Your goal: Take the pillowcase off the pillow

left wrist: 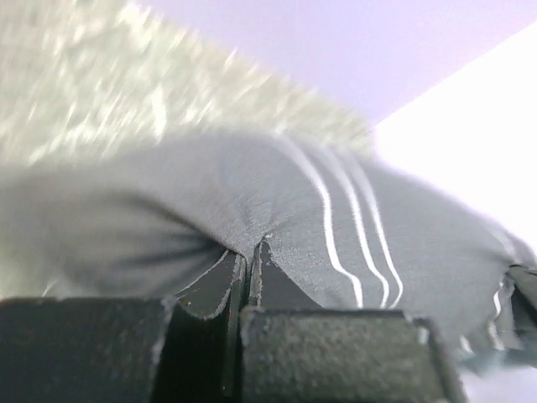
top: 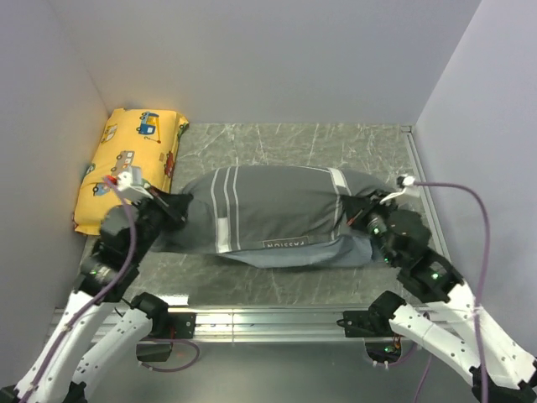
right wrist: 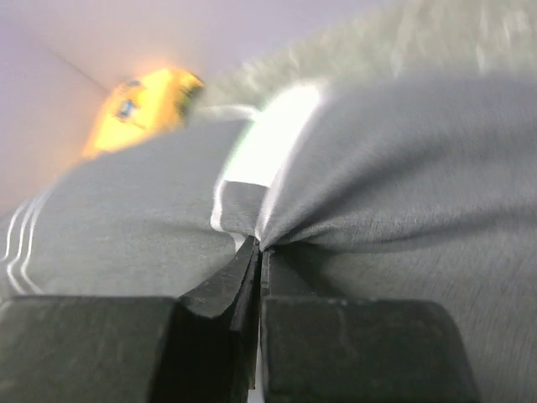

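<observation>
The dark grey pillowcase (top: 277,214) with thin white stripes is held up above the middle of the table by both grippers, empty. My left gripper (top: 180,206) is shut on a pinch of pillowcase fabric at its left end; in the left wrist view the cloth (left wrist: 277,201) gathers into folds between the closed fingertips (left wrist: 249,252). My right gripper (top: 357,214) is shut on the pillowcase at its right end; in the right wrist view the fabric (right wrist: 377,201) puckers into the closed fingertips (right wrist: 260,250).
A yellow cartoon-car pillow (top: 130,164) leans at the far left against the wall, also seen in the right wrist view (right wrist: 143,105). White walls enclose the marbled table (top: 277,138) on three sides. A metal rail (top: 268,319) runs along the near edge.
</observation>
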`<state>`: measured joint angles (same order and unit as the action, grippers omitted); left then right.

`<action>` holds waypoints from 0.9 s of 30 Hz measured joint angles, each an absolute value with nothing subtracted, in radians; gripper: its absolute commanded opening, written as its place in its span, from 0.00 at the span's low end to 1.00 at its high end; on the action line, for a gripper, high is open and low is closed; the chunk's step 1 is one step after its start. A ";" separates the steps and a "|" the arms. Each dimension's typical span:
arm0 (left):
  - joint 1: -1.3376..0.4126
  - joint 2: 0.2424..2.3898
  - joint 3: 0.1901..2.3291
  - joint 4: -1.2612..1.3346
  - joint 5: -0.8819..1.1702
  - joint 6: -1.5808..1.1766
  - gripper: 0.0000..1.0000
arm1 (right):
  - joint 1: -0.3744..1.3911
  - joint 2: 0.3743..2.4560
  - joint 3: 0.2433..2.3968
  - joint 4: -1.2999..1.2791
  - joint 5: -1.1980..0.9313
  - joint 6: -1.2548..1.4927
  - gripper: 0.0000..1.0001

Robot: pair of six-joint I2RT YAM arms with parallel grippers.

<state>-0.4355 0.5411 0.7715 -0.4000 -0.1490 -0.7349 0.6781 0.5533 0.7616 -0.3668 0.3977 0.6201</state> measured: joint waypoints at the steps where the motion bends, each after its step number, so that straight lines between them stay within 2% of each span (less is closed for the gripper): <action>1: -0.435 0.555 0.834 -0.414 -0.146 -0.731 0.02 | 0.678 0.575 0.822 -0.384 0.392 0.603 0.00; 5: -0.435 0.673 1.058 -0.413 -0.168 -0.716 0.12 | 0.672 0.730 1.031 -0.394 0.396 0.546 0.00; 7: -0.427 0.773 1.122 -0.367 -0.204 -0.714 0.16 | 0.643 0.874 1.108 -0.368 0.397 0.525 0.00; 9: -0.397 0.888 1.153 -0.312 -0.211 -0.715 0.15 | 0.574 1.059 1.145 -0.318 0.352 0.523 0.00; 10: -0.377 0.961 1.159 -0.282 -0.207 -0.715 0.12 | 0.534 1.159 1.151 -0.286 0.312 0.524 0.00; 12: -0.321 1.119 1.160 -0.239 -0.177 -0.720 0.12 | 0.460 1.382 1.159 -0.227 0.223 0.534 0.00; 15: -0.253 1.376 1.160 -0.186 -0.143 -0.723 0.26 | 0.395 1.716 1.196 -0.095 0.116 0.554 0.00; 16: -0.239 1.440 1.161 -0.150 -0.135 -0.725 0.39 | 0.382 1.788 1.201 -0.046 0.084 0.562 0.00; 17: -0.227 1.495 1.166 -0.126 -0.127 -0.719 0.46 | 0.373 1.829 1.199 -0.009 0.057 0.572 0.00; 18: -0.218 1.538 1.176 -0.118 -0.118 -0.718 0.52 | 0.366 1.846 1.191 0.018 0.036 0.580 0.00; 19: -0.215 1.558 1.188 -0.121 -0.109 -0.711 0.64 | 0.362 1.848 1.180 0.034 0.019 0.587 0.00; 22: -0.217 1.574 1.245 -0.146 -0.080 -0.684 0.80 | 0.355 1.830 1.152 0.060 -0.017 0.603 0.03; 25: -0.228 1.573 1.336 -0.177 -0.068 -0.645 0.89 | 0.342 1.813 1.137 0.067 -0.047 0.618 0.10; 27: -0.239 1.571 1.395 -0.212 -0.074 -0.619 0.93 | 0.324 1.794 1.128 0.067 -0.074 0.634 0.19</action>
